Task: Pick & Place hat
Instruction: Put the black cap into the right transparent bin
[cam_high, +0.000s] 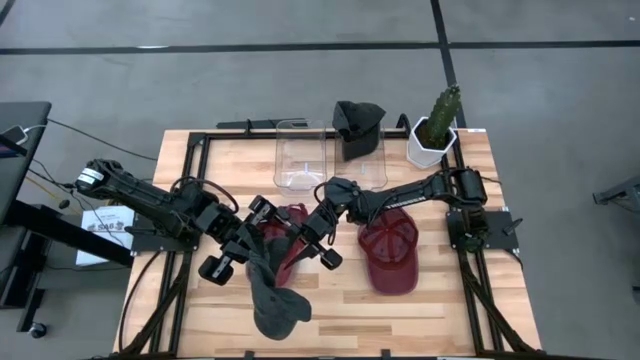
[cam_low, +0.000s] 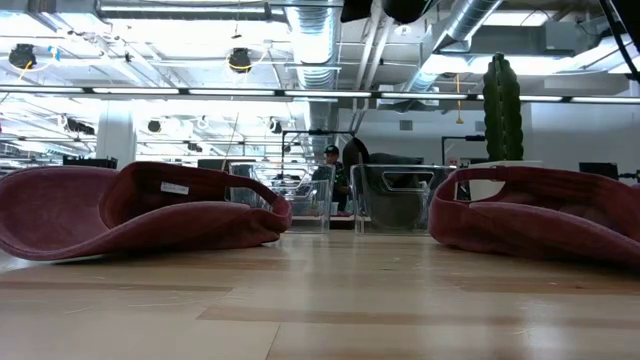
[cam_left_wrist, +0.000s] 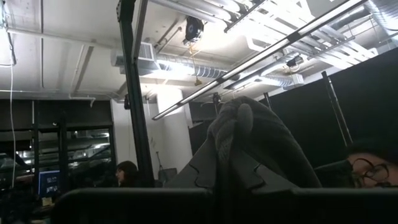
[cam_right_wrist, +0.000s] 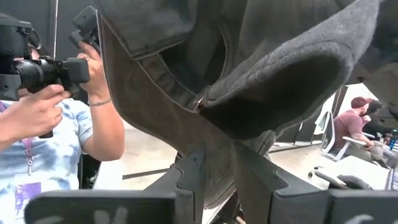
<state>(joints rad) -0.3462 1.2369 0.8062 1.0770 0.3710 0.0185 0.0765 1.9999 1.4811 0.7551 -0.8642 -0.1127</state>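
Observation:
A grey hat (cam_high: 272, 295) hangs between my two grippers over the table's middle, toward the near edge. My left gripper (cam_left_wrist: 236, 186) comes in from the left and is shut on the hat's bunched cloth (cam_left_wrist: 245, 143). My right gripper (cam_right_wrist: 219, 180) comes in from the right and is part open around cloth of the same hat, below its curved brim (cam_right_wrist: 298, 81). Two maroon hats lie on the table. One (cam_high: 292, 232) is under the grippers and the other (cam_high: 392, 255) is to the right. In the low view both maroon hats (cam_low: 140, 210) (cam_low: 540, 210) rest on the wood, and the grey hat does not show there. My left gripper pinches a bunched fold of the grey hat's cloth (cam_left_wrist: 239, 134) between its two fingers, which slant upward from the table's left. Which part of the hat this is, I cannot tell. The cloth stands up past the fingertips. My right gripper has the grey hat's crown cloth (cam_right_wrist: 214, 146) between its two part-open fingers (cam_right_wrist: 189, 177), close to the seam where the brim starts. The fingers come about level from the table's right. The brim and the crown's open inside stand beyond the fingertips, clear of the table.
At the far edge stand a clear container (cam_high: 300, 155), a second clear container holding a dark hat (cam_high: 358, 122), and a cactus in a white pot (cam_high: 436, 128). A person with hand controls (cam_right_wrist: 37, 71) stands beyond the table. Bare wood (cam_high: 450, 310) lies at the near right.

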